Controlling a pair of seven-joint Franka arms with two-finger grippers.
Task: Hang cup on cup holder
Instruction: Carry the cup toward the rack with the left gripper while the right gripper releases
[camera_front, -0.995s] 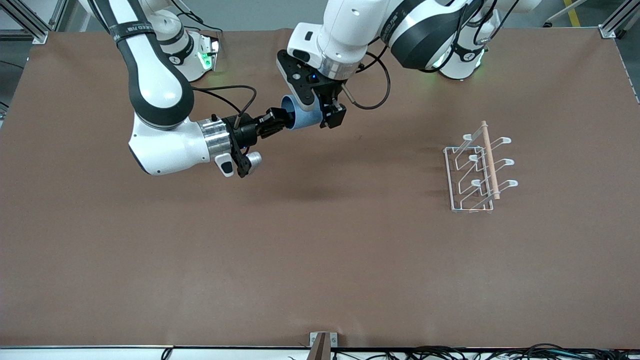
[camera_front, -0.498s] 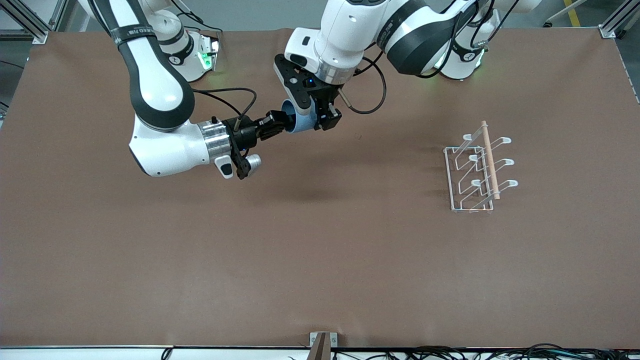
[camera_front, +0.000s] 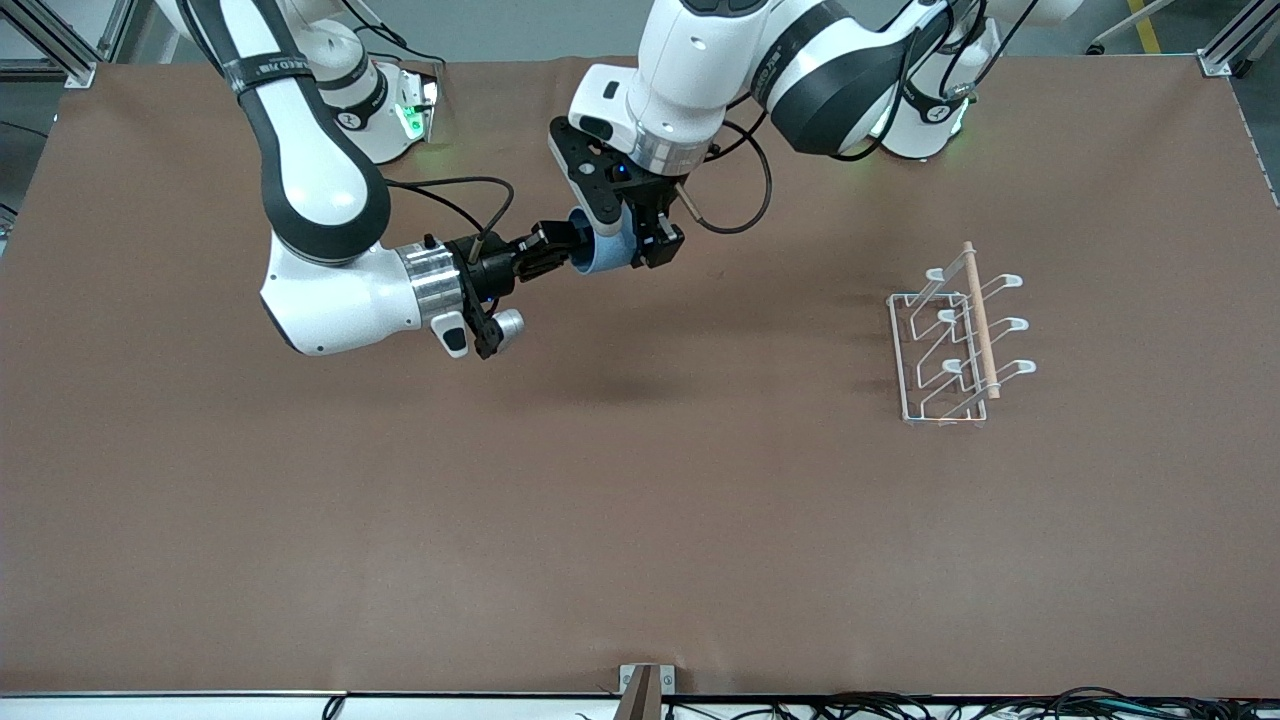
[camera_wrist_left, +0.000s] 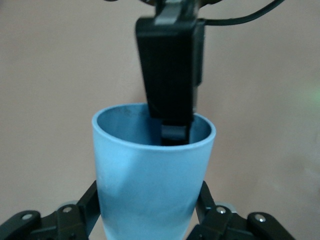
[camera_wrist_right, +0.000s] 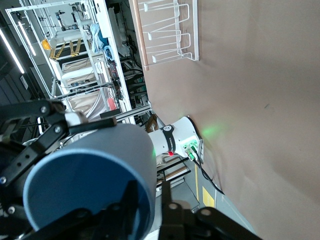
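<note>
Right arm, from its base at the far edge of the surface (camera_front: 200, 560), reaches toward the middle. Right pincer (camera_front: 566, 246) is up in the air w/ its fingers opening around the rim of the cup (camera_front: 603, 252): one finger (camera_wrist_right: 122, 210) inside the mouth, the other outside the wall.

Cup is light blue, plain, no handle, lying roughly sideways in the air over the bare surface, mouth turned toward the right arm.

Left arm comes down from above onto the same cup. Left pincer (camera_front: 634, 243) is pinching the cup's body, one finger (camera_wrist_left: 82, 207) on each side of the wall, and only this pincer grips it now.

Cup holder (camera_front: 955, 340), white wire rack w/ a wooden rod (camera_front: 980, 320) on top, stands toward the left arm's end of the surface, well apart from the cup. No cup on its prongs.
</note>
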